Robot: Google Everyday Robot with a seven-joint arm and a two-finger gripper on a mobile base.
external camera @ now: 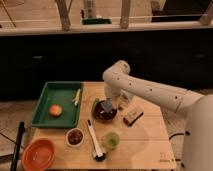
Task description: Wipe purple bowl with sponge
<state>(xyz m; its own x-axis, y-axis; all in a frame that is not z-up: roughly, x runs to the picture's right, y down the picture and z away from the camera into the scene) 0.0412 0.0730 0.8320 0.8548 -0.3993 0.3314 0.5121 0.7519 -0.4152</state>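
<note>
The purple bowl (103,113) sits near the middle of the wooden table (145,145), dark and glossy. A small blue-grey sponge (107,106) is at my gripper's end, above the bowl. My gripper (111,103) comes down from the white arm (150,90) and is right over the bowl.
A green tray (45,117) with an orange fruit (55,110) and a yellow item stands at the left. An orange bowl (39,155) is front left, a small white bowl (75,136) beside it. A long utensil (95,142), a green cup (110,140) and a tan-and-brown block (132,116) lie nearby.
</note>
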